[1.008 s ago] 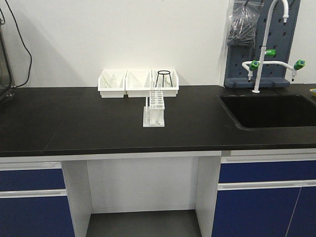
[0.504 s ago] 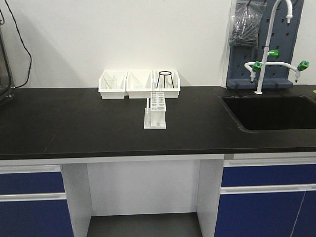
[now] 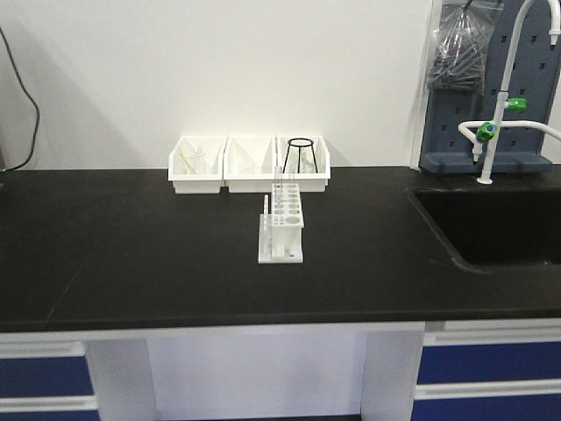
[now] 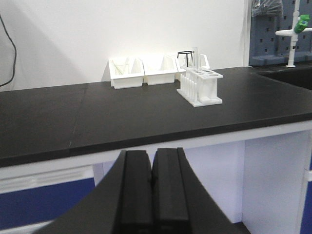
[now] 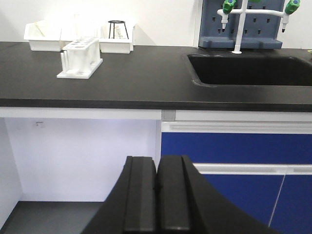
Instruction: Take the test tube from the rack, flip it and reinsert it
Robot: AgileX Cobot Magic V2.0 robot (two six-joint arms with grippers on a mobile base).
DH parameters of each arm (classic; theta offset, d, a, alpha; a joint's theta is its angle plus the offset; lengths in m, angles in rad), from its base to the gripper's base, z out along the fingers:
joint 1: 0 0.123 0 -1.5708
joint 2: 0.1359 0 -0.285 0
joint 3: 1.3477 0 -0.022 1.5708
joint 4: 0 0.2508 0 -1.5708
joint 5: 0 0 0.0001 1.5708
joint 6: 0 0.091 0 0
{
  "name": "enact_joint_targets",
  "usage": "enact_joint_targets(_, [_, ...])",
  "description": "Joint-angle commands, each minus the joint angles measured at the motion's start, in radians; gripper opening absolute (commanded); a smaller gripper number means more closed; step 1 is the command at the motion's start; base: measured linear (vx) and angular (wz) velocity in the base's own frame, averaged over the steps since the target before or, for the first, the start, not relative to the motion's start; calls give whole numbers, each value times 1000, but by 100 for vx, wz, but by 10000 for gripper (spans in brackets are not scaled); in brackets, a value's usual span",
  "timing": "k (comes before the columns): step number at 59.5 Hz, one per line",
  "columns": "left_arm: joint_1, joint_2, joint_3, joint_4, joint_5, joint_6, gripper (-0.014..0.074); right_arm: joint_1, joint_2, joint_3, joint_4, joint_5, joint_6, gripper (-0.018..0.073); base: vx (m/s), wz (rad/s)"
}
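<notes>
Starting at the left gripper [image 4: 153, 195]: its black jaws are pressed flat together with nothing between them. It hangs out in front of the tabletop [image 4: 58, 117], short of the front edge and not over it. The right gripper [image 5: 157, 195] is the same, pinched closed and empty, low before the blue cupboard fronts [image 5: 229, 146].

Farther out, the white rack [image 4: 201, 87] stands near the middle of the tabletop, well apart from both grippers. From the left gripper it lies ahead and to the right; from the right gripper, ahead and to the left. So it sits between the two arms, and neither looks clearly nearer. The rack's long side runs away from the robot, with its pegs along the left.

The test tube [image 4: 194, 57] stands upright in a hole at the rack's far end, its top well above the plate. The front view hints at a second thin tube just beside it, but it is too faint to be sure. Because the tube's long axis is vertical, my guess is that the coming reach must go forward over the edge, pass the near end of the rack, and close on the bare upper part.

Behind the rack sit three white bins [image 3: 250, 162], the right one holding a black wire stand [image 3: 300, 153]. A sink [image 3: 491, 228] lies off to the right.
</notes>
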Motion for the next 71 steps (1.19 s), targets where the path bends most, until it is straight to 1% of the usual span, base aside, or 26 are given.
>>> enact_joint_targets(1, [0, -8, -6, 0, -81, -2, -6, 1, -14, 3, -12, -82, -3, -11, 41, -5])
enact_joint_targets(39, [0, -8, -6, 0, -81, -2, -6, 1, -14, 3, -12, -82, -3, -11, 43, 4])
enact_joint_targets(71, [0, -8, -6, 0, -81, -2, -6, 1, -14, 3, -12, -82, -3, -11, 34, 3])
